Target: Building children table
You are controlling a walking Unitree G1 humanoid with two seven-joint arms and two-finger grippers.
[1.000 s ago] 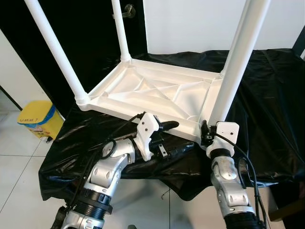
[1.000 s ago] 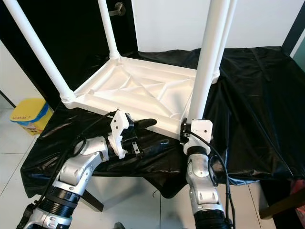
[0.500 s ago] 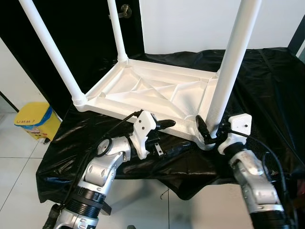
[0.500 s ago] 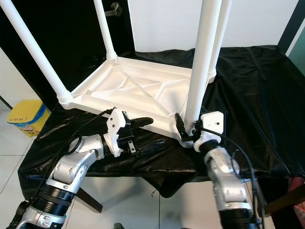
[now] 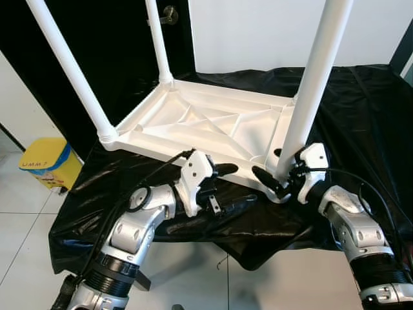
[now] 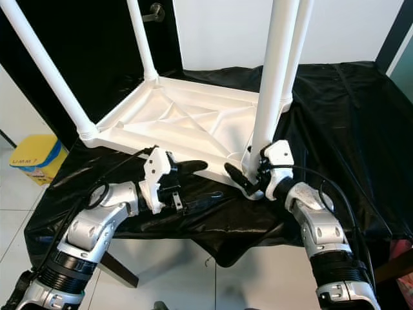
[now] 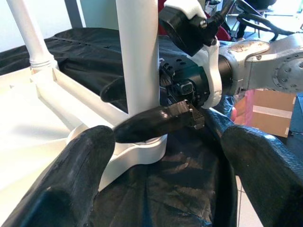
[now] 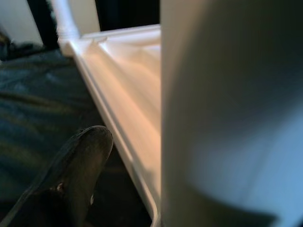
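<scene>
White plastic table top [image 5: 206,123] lies upside down on black sheeting [image 5: 361,116], legs up.

Right gripper [image 5: 279,173], fingers open around the near leg [image 5: 310,90] at its socket, seemingly seating it; left gripper [image 5: 226,187] spread wide, held empty in front of the top's near rim.

White table top [image 5: 213,123] and near leg [image 5: 308,97]: smooth moulded plastic, slight sheen. Black table cover [image 5: 361,110]: thin glossy sheeting, creased. Arms: brushed silver metal. Left gripper fingers [image 7: 80,175]: matt, finely textured black. Floor [image 5: 26,226]: glossy tile.
</scene>
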